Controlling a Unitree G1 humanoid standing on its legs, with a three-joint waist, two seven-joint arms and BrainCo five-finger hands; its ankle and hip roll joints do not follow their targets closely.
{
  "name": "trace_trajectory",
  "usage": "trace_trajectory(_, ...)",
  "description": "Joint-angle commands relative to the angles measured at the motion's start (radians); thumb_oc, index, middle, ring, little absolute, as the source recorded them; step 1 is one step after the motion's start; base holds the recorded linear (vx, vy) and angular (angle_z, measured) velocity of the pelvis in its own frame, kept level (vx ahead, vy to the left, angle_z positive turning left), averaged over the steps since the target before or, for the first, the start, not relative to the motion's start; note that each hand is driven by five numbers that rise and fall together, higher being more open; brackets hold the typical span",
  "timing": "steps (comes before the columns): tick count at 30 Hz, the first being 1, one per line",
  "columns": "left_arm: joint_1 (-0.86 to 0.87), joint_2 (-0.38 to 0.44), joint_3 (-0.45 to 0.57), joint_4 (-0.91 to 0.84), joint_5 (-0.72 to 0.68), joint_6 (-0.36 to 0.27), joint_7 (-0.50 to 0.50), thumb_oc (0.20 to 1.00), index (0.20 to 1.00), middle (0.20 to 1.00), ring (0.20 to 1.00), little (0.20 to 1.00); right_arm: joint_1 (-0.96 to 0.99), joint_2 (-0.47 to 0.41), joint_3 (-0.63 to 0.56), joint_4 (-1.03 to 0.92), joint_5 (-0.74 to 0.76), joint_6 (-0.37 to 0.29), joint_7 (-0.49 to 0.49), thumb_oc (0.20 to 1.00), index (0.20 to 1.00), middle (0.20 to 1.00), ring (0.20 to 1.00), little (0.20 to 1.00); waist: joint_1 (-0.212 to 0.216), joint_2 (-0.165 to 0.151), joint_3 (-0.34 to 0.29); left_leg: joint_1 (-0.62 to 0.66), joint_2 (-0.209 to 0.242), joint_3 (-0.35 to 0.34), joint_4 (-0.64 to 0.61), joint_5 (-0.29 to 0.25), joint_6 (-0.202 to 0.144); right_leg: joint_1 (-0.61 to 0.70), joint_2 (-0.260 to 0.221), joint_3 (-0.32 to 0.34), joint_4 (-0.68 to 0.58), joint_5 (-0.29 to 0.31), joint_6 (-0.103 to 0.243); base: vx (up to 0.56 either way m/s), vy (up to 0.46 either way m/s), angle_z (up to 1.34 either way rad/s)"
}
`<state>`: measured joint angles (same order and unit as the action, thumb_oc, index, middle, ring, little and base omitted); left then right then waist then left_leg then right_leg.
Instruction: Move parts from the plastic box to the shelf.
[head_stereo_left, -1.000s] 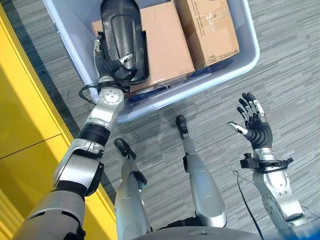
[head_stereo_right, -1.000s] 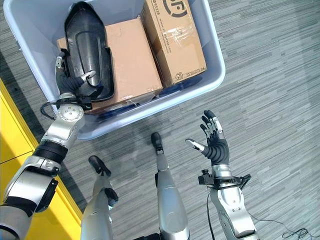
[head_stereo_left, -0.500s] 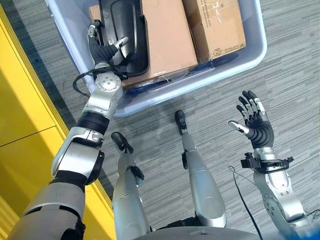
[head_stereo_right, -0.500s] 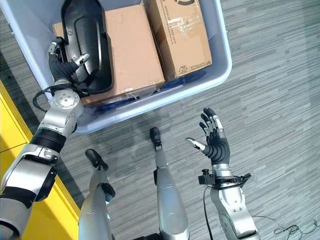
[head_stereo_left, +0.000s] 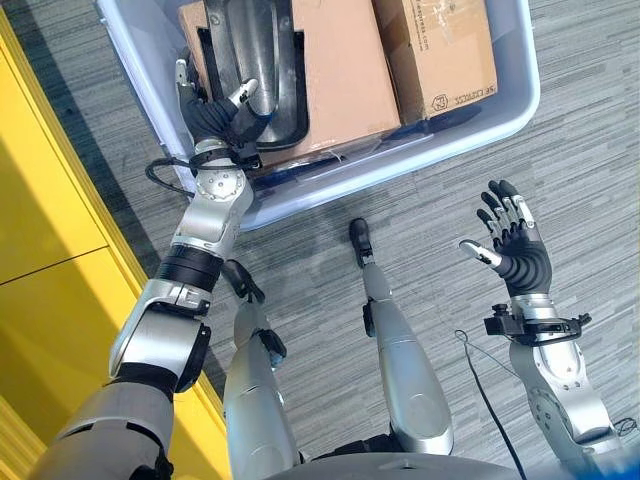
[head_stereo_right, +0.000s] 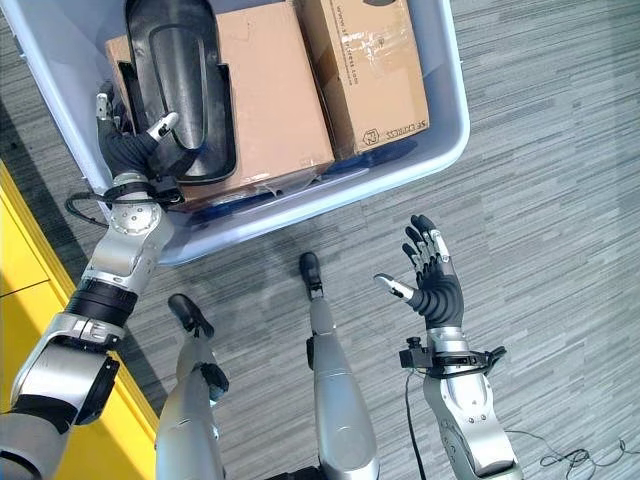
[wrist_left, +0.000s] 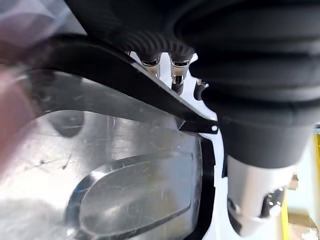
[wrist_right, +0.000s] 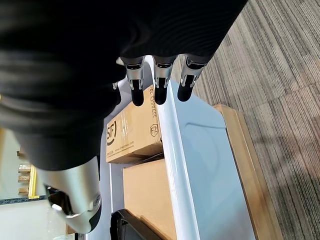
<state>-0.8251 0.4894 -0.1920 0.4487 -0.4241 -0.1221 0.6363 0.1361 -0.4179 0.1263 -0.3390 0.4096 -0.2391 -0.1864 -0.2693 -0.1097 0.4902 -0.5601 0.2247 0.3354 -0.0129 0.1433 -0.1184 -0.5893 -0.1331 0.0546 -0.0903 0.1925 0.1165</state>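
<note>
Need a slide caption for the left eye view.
Left hand open at black part in plastic box; right hand open over the floor.

Grey striped floor (head_stereo_left: 560, 150) — pale plastic box (head_stereo_left: 500, 110) on it.

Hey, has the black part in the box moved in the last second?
No. The black part lies over the same near corner of the cardboard box; only the camera shifted.

In the plastic box (head_stereo_left: 500, 110), the black part (head_stereo_left: 250, 60) lies on the left cardboard box (head_stereo_left: 345, 70), beside another (head_stereo_left: 435, 45).
</note>
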Motion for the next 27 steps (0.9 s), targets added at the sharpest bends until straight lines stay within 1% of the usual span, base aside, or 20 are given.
trace_trajectory(1, -0.032, 0.027, 0.045, -0.015, 0.095, -0.03, 0.019, 1.0, 1.0, 1.0, 1.0, 1.0, -0.012, -0.042, -0.092, -0.009, -0.004, -0.039, -0.014, 1.0, 1.0, 1.0, 1.0, 1.0, -0.003, -0.021, 0.029, 0.047, 0.025, -0.101, 0.128, -0.135, -0.016, 0.064, -0.022, -0.015, 0.198, -0.219, 0.051, 0.0, 0.0, 0.0)
trace_trajectory(9, -0.008, 0.005, 0.059, -0.052, 0.098, -0.035, 0.031, 1.0, 1.0, 1.0, 1.0, 1.0, -0.03, -0.047, -0.088, -0.001, -0.016, -0.035, -0.025, 1.0, 1.0, 1.0, 1.0, 1.0, 0.002, -0.022, 0.029, 0.043, 0.025, -0.102, 0.13, -0.136, -0.013, 0.057, -0.02, -0.015, 0.201, -0.218, 0.049, 0.0, 0.0, 0.0)
trace_trajectory(14, -0.018, 0.003, 0.055, -0.041, 0.078, -0.035, 0.024, 1.0, 1.0, 1.0, 1.0, 1.0, -0.035, -0.048, -0.088, 0.0, -0.015, -0.032, -0.029, 1.0, 1.0, 1.0, 1.0, 1.0, 0.001, -0.022, 0.029, 0.041, 0.026, -0.103, 0.128, -0.134, -0.013, 0.054, -0.019, -0.016, 0.203, -0.218, 0.049, 0.0, 0.0, 0.0)
trace_trajectory(17, -0.055, 0.012, 0.049, 0.009, 0.005, -0.043, 0.009, 1.0, 1.0, 1.0, 1.0, 1.0, -0.036, -0.047, -0.087, -0.005, -0.011, -0.025, -0.027, 1.0, 1.0, 1.0, 1.0, 1.0, -0.002, -0.022, 0.029, 0.038, 0.025, -0.104, 0.128, -0.135, -0.012, 0.053, -0.017, -0.014, 0.2, -0.215, 0.049, 0.0, 0.0, 0.0)
trace_trajectory(18, -0.057, 0.013, 0.048, 0.011, 0.004, -0.044, 0.008, 1.0, 1.0, 1.0, 1.0, 1.0, -0.036, -0.047, -0.087, -0.005, -0.011, -0.025, -0.027, 1.0, 1.0, 1.0, 1.0, 1.0, -0.001, -0.022, 0.029, 0.037, 0.025, -0.104, 0.128, -0.135, -0.012, 0.052, -0.017, -0.014, 0.2, -0.215, 0.049, 0.0, 0.0, 0.0)
trace_trajectory(19, -0.073, 0.014, 0.048, 0.038, -0.048, -0.054, 0.005, 1.0, 1.0, 1.0, 1.0, 1.0, -0.031, -0.045, -0.085, -0.01, -0.002, -0.024, -0.027, 1.0, 1.0, 1.0, 1.0, 1.0, -0.004, -0.023, 0.029, 0.034, 0.025, -0.105, 0.131, -0.136, -0.011, 0.05, -0.016, -0.015, 0.202, -0.216, 0.05, 0.0, 0.0, 0.0)
trace_trajectory(21, -0.085, 0.016, 0.049, 0.06, -0.066, -0.054, 0.004, 1.0, 1.0, 1.0, 1.0, 1.0, -0.027, -0.046, -0.085, -0.017, 0.001, -0.023, -0.025, 1.0, 1.0, 1.0, 1.0, 1.0, -0.005, -0.023, 0.029, 0.031, 0.025, -0.106, 0.131, -0.135, -0.012, 0.047, -0.016, -0.015, 0.203, -0.216, 0.05, 0.0, 0.0, 0.0)
trace_trajectory(23, -0.105, 0.017, 0.044, 0.086, -0.127, -0.067, -0.008, 1.0, 1.0, 1.0, 1.0, 1.0, -0.023, -0.05, -0.086, -0.023, 0.009, -0.02, -0.024, 1.0, 1.0, 1.0, 1.0, 1.0, -0.007, -0.022, 0.029, 0.028, 0.025, -0.109, 0.13, -0.133, -0.012, 0.047, -0.016, -0.016, 0.201, -0.216, 0.05, 0.0, 0.0, 0.0)
trace_trajectory(27, -0.124, 0.033, 0.04, 0.107, -0.178, -0.072, -0.02, 1.0, 1.0, 1.0, 1.0, 1.0, -0.016, -0.051, -0.087, -0.03, 0.02, -0.017, -0.021, 1.0, 1.0, 1.0, 1.0, 1.0, -0.008, -0.022, 0.029, 0.021, 0.022, -0.112, 0.133, -0.135, -0.011, 0.046, -0.014, -0.018, 0.201, -0.216, 0.05, 0.0, 0.0, 0.0)
